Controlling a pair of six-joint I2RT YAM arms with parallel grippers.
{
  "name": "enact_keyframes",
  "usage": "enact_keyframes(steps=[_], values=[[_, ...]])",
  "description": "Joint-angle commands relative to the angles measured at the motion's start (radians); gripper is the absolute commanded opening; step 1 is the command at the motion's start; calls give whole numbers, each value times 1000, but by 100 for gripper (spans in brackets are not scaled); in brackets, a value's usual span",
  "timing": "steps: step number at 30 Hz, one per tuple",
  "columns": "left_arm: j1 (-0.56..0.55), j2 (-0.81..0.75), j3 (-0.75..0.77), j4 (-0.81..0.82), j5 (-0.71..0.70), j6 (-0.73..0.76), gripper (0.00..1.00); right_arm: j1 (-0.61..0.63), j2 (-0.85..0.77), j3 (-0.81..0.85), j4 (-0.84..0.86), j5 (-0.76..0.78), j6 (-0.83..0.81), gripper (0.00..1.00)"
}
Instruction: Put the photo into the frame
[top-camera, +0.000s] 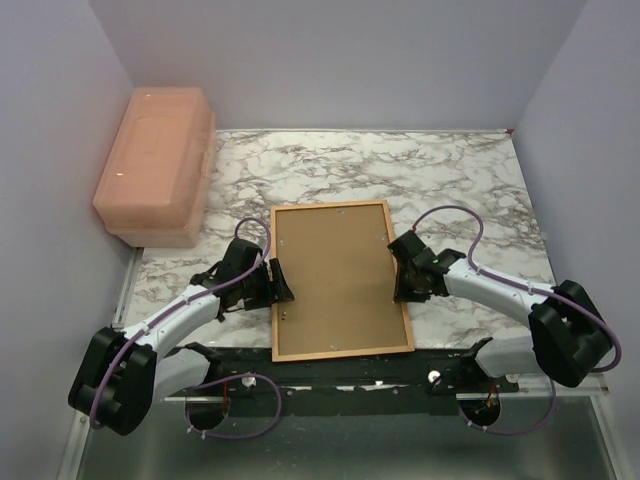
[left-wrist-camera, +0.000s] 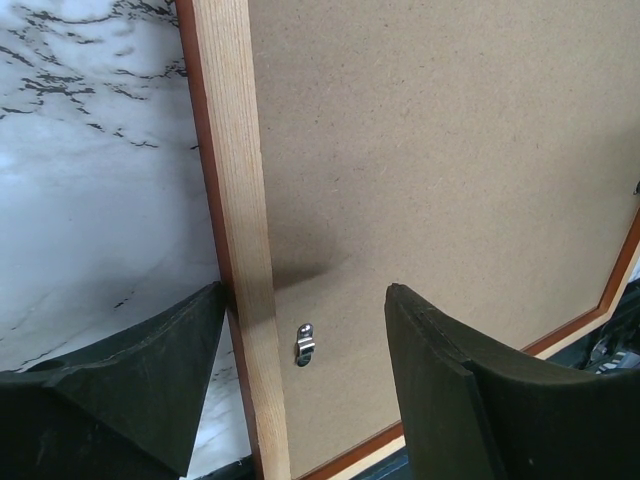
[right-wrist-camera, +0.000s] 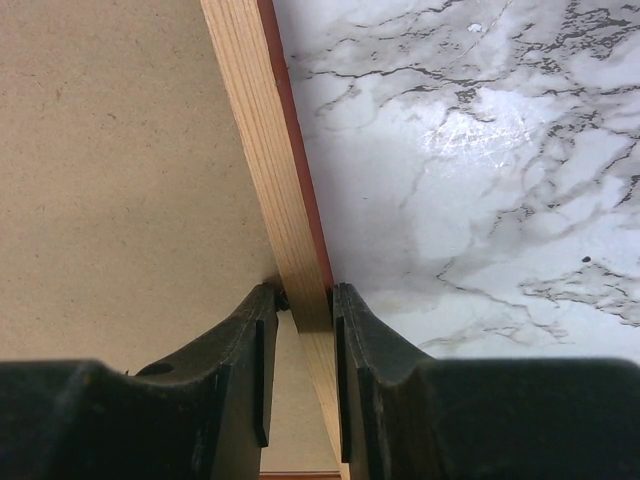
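pink box (top-camera: 155, 165) far-left, frame (top-camera: 330, 205) centre, rt side open

Pale lilac-grey walls (top-camera: 350, 60) stand on three sides of a desk (top-camera: 450, 170) with a white, grey-veined marble top (glossy, catching a soft glare). A peach plastic box (top-camera: 155, 165) sits beside the left wall.

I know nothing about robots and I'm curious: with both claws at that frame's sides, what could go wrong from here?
The right claw pinches only the thin right rail of the frame; lifted from there, it could twist or slip. The left claw stands open astride the left rail, one finger over the backing board; closing might catch the small metal clip.
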Motion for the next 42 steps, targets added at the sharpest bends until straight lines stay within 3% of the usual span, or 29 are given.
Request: enact_keyframes(steps=[1,8,10,12,16,18,31,42], values=[[-4,10,-42,-42,-30,15,67,14,-6,-36,2,39,17,1],[-12,-29,-29,-86,-86,-5,71,16,-36,-15,-14,23,19,2],[-13,-46,-28,-100,-98,-14,73,16,-53,-13,-1,-3,23,35],[-16,-62,-26,-115,-114,-22,75,16,-82,-16,21,-27,32,59],[-19,-88,-30,-140,-151,-50,77,16,-135,-21,50,-37,61,86],[-21,-93,-36,-136,-150,-52,77,16,-146,-27,65,-48,69,91],[-141,-19,17,-180,-225,-51,63,15,-65,-59,118,-84,77,93],[-257,9,24,-225,-291,-125,62,15,-20,-74,155,-111,77,92]])
